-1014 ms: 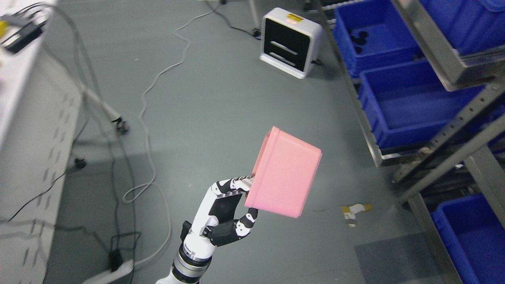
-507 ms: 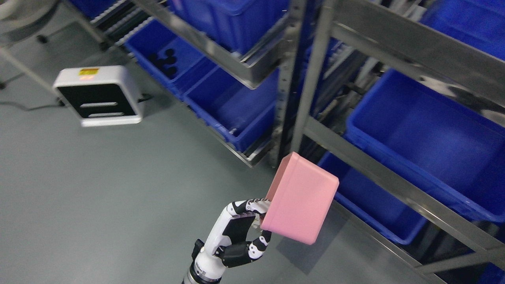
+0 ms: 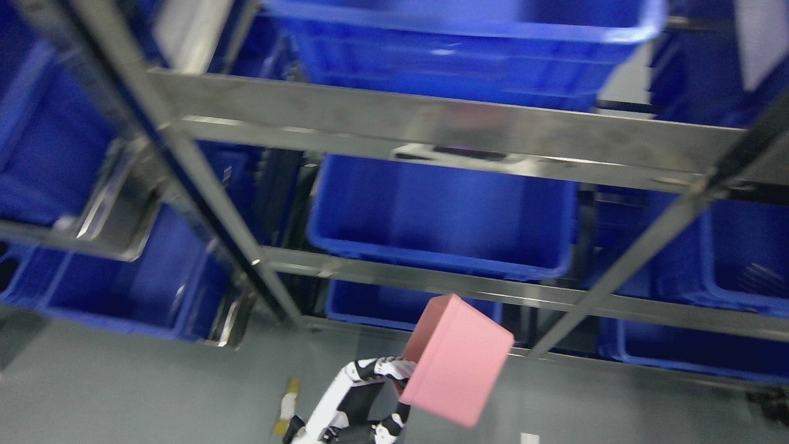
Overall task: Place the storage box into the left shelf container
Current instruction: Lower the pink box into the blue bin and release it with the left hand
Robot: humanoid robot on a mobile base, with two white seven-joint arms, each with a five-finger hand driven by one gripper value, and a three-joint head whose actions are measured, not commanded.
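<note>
A pink storage box (image 3: 459, 364) hangs tilted in the lower middle of the head view, its closed underside facing me. My left hand (image 3: 393, 396) comes up from the bottom edge and is shut on the box's left rim, fingers (image 3: 382, 368) over the top and thumb below. The box is in the air in front of a steel shelf rack (image 3: 431, 123), just below a large blue container (image 3: 431, 256) on the middle level. A second blue container (image 3: 123, 290) sits in the bay to the left. The picture is blurred.
More blue containers fill the rack: one above (image 3: 468, 37), one at the right (image 3: 739, 259), one low behind the box (image 3: 370, 305). Slanted steel uprights (image 3: 203, 203) divide the bays. Grey floor (image 3: 154, 382) with a yellow tape scrap (image 3: 286, 407) lies at the bottom left.
The camera has swung from the open floor round to face the rack, so the whole picture shifted. The pink box stays held in my left hand at about the same place.
</note>
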